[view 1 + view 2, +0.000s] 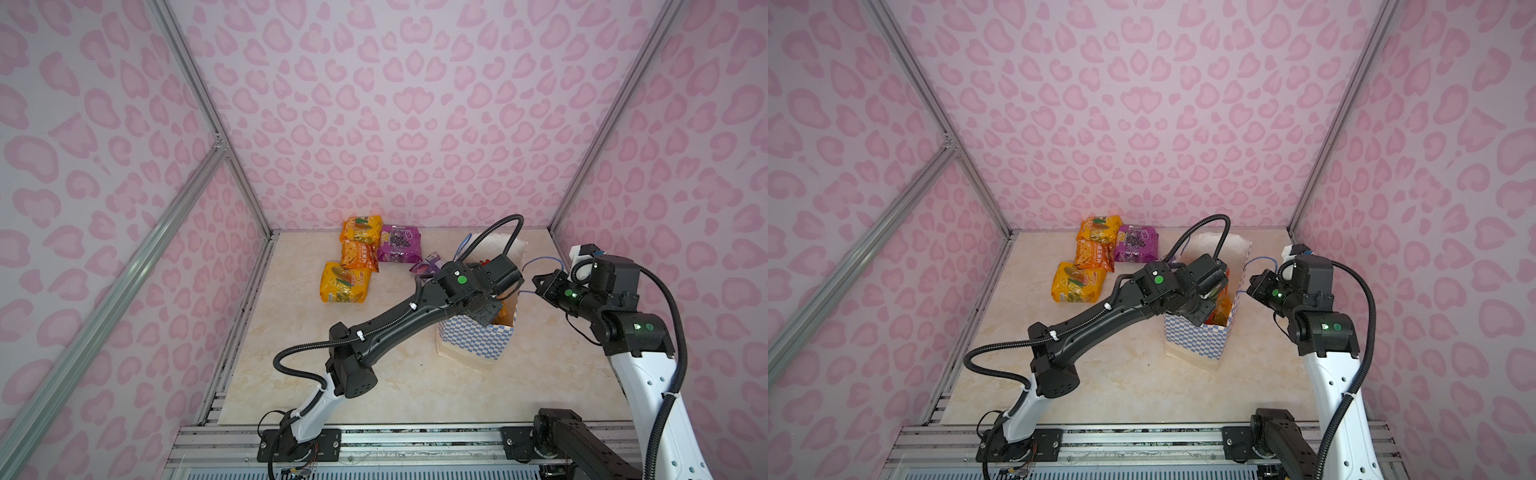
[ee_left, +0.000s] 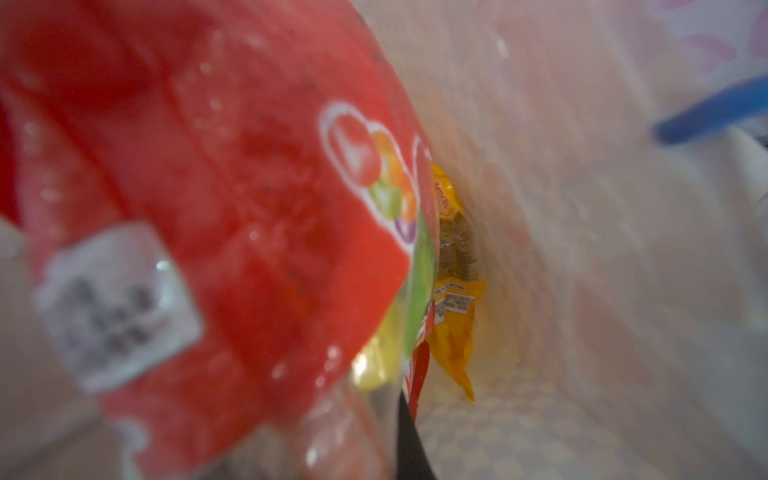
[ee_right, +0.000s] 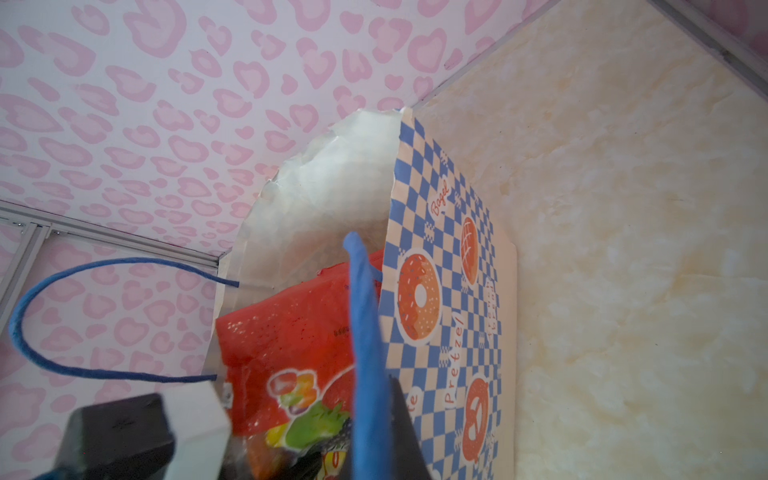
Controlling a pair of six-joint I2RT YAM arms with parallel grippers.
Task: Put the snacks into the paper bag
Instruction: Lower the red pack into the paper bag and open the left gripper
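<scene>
Held red fruit-print packet (image 2: 216, 199) inside the upright paper bag (image 1: 473, 343) with the left end effector (image 2: 392, 428), clamped on the packet — yellow packet (image 2: 453, 332) deeper in the bag. Gripped the bag's blue cord handle (image 3: 363, 324) with the right end effector (image 1: 540, 285), jaws fully closed on the cord. Recorded three yellow-orange packets (image 1: 345, 282) and a purple grape packet (image 1: 399, 243) on the table (image 1: 374, 374) near the back wall (image 1: 415, 124), left of the bag, plus a second purple packet (image 1: 429, 264) just beside the bag.
</scene>
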